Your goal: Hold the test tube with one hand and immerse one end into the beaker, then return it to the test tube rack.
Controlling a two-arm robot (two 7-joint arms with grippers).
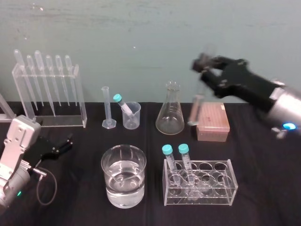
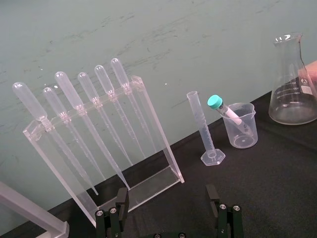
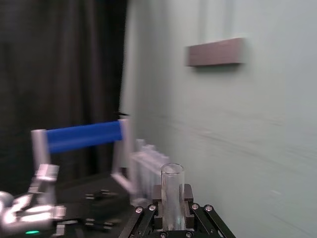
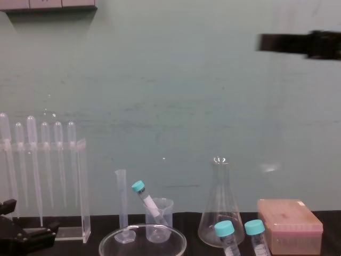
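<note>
One test tube (image 1: 195,108) near-upright in right claw (image 1: 205,71).

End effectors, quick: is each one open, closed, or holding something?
Left end effector: open, empty, parked low.
Right end effector: closed on the test tube, up high.

The beaker (image 1: 123,188) sits left of the front rack (image 1: 200,198); the pipette rack (image 1: 213,123) lies behind it.
</note>
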